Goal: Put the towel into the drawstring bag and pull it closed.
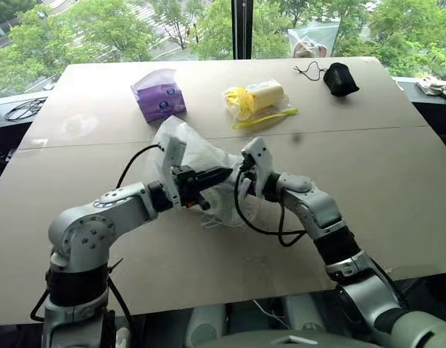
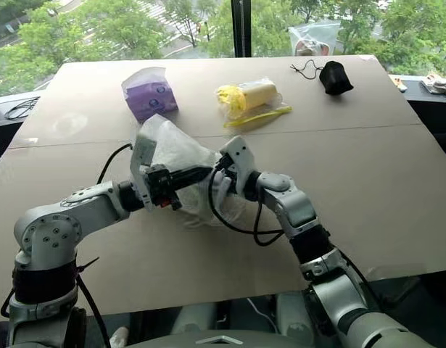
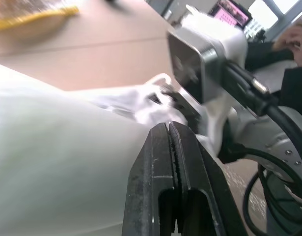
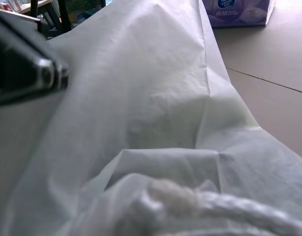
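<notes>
Windows with green trees run behind a wide tan table (image 1: 397, 188), and out on it we count one purple tissue pack (image 1: 159, 98) at the far left, one clear plastic bag of yellow items (image 1: 255, 101) at far centre, and one small black pouch (image 1: 341, 78) with its cord at the far right. One drawstring bag (image 1: 197, 156), white and thin, sits mid-table between the two arms, standing bunched and puffed up. Its peak leans toward the far left, while its gathered mouth and white cord (image 4: 229, 204) face the near right, so its long axis runs on that diagonal. No sign of the towel from here; the bag's fabric hides whatever is inside.

Left arm is bent at the elbow, forearm reaching rightward, and the left gripper (image 1: 212, 176) points level toward the right, its black fingers (image 3: 173, 167) pressed tightly together against the bag's near side. Whether fabric or cord is pinched between them, I cannot tell. Right arm reaches in from the near right, wrist cocked leftward, the right gripper (image 1: 241, 174) nosed into the bunched mouth; its finger spread is hidden, cannot tell.
</notes>
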